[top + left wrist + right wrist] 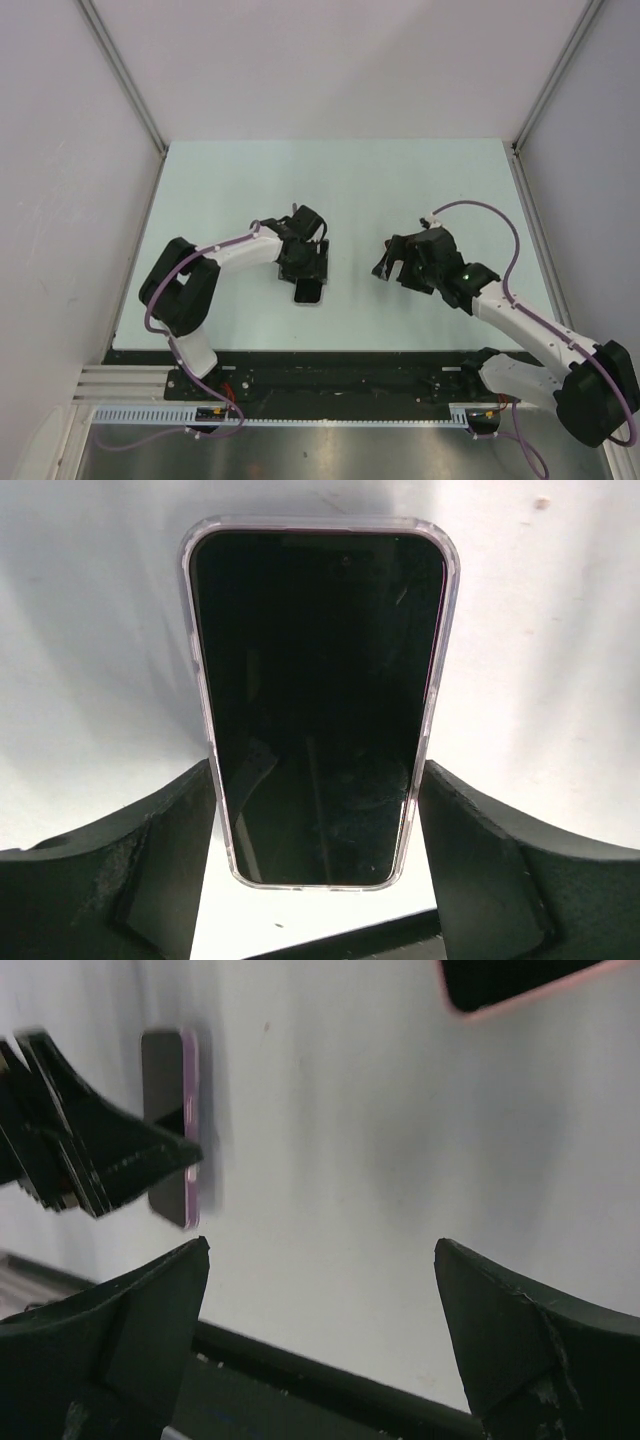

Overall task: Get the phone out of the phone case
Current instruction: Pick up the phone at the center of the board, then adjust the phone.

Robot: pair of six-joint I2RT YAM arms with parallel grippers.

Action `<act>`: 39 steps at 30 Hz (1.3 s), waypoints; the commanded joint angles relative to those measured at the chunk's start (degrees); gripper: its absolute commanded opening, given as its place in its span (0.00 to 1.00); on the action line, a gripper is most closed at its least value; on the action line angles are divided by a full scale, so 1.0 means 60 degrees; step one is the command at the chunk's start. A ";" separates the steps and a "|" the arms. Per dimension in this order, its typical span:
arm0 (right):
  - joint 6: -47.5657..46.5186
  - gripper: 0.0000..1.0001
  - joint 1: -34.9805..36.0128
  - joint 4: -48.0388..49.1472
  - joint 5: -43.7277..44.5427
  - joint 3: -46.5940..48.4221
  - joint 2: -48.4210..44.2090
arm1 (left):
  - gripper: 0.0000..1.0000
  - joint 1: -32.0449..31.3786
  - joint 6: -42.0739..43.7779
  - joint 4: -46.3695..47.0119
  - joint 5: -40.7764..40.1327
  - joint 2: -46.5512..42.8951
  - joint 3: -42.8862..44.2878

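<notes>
The phone has a dark screen and sits in a clear, pink-tinted case. It is held screen up just above the pale table. My left gripper is over its middle, one finger pressed against each long side of the case. In the top view the phone sticks out below the left gripper. The right wrist view shows the phone side-on between the left fingers. My right gripper is open and empty to the phone's right, jaws wide apart above bare table.
The corner of a dark, pink-rimmed object shows at the top edge of the right wrist view; I cannot tell what it is. The black front edge of the table runs close below the phone. White walls enclose the table on three sides.
</notes>
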 commanded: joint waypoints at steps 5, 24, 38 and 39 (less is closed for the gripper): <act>0.2900 1.00 0.1716 0.3284 -0.0366 -0.1605 -0.0011 | 0.68 0.0166 -0.1565 0.1403 0.1901 -0.0595 0.0178; 0.4044 0.71 0.2422 0.8105 0.0120 -0.2719 0.2009 | 0.66 0.0166 -0.2371 0.2429 0.3103 -0.0491 -0.0217; 0.4059 0.44 0.2509 0.9336 0.0032 -0.2383 0.3620 | 0.67 0.0166 -0.2372 0.2576 0.3367 -0.0697 -0.0305; 0.4030 0.43 0.2495 0.9366 0.0018 -0.2339 0.3709 | 0.67 0.0166 -0.2372 0.2605 0.3368 -0.0697 -0.0305</act>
